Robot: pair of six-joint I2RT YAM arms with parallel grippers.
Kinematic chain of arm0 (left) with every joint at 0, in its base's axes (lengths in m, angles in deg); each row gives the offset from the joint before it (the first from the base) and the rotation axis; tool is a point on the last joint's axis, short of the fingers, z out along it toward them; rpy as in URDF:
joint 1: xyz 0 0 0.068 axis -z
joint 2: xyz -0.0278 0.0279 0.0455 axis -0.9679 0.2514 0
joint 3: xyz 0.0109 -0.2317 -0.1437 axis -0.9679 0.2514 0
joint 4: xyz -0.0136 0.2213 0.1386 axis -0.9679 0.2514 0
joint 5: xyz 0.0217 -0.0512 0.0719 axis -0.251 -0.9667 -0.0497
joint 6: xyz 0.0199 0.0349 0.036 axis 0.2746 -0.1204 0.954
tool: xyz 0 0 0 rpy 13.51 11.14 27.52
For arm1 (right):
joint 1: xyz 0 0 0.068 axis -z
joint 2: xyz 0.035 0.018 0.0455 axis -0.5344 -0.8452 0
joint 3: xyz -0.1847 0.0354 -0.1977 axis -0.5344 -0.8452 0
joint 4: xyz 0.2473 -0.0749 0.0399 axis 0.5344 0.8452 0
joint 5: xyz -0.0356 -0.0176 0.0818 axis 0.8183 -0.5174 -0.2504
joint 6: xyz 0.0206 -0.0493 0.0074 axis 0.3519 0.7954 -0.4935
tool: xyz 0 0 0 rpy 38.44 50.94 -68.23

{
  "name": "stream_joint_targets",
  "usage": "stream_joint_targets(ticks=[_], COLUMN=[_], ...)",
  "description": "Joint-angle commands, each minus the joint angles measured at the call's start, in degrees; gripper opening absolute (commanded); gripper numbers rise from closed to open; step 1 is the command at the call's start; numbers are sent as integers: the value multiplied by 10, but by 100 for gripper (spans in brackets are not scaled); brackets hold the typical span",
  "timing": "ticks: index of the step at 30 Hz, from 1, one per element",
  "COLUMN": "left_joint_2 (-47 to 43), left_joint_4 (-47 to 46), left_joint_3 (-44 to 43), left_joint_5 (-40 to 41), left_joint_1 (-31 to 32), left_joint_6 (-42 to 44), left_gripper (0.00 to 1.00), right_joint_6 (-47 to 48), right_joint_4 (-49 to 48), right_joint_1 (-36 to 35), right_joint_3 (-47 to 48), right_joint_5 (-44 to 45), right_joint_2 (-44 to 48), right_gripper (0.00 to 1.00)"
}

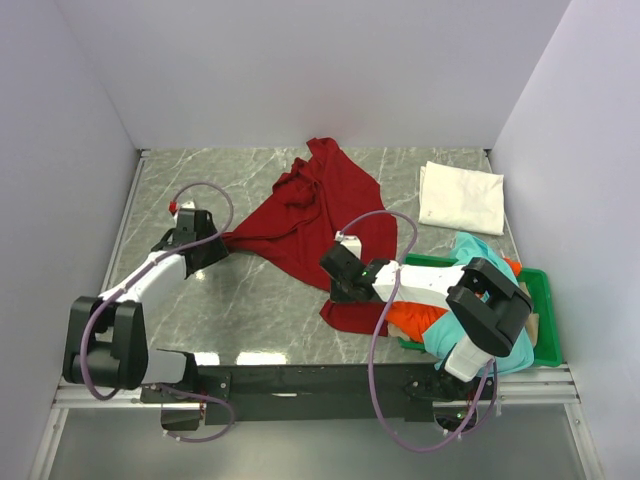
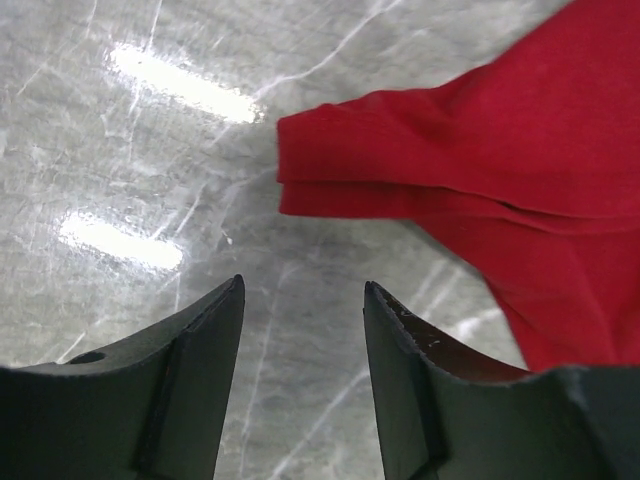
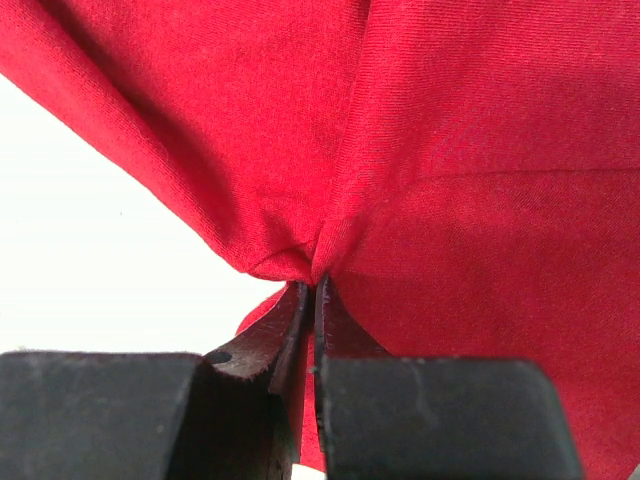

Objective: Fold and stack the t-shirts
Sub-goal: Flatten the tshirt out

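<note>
Right gripper (image 3: 310,284) pinches dark red t-shirt (image 3: 480,150); left gripper (image 2: 303,288) spread

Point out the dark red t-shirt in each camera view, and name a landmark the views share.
Top external: dark red t-shirt spread across the middle of the marble table.
Left wrist: upper right, one folded corner pointing left, ahead of the open left hand.
Right wrist: fills most of the frame, pinched in the shut right hand.
Landmark: the marble table, in the top and left wrist views; the right wrist view shows it washed out white at left.
</note>
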Motion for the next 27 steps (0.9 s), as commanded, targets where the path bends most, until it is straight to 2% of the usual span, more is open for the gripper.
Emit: stream_joint_targets(ticks=[1, 11, 23, 26, 27], left_joint_2=[17, 107, 175, 187, 193], left_joint_4=[-37, -40, -74, -73, -68], left_joint_3=[4, -63, -97, -104, -111], left_joint_5=[18, 30, -43, -47, -48], left_joint_1=[-3, -32, -50, -51, -53], left_joint_6=[1, 33, 61, 69, 71], left_gripper=[57, 56, 54, 40, 22], right_joint_6=[1, 2, 3, 3, 3], right_joint_4=[31, 36, 39, 43, 45], right_joint_1=[-9, -9, -9, -9, -8], right_joint_3=[3, 8, 13, 16, 15], right_joint_5=[8, 9, 13, 15, 16], right_joint_2=[8, -3, -10, -13, -12], right_gripper=[0, 0, 0, 0, 0])
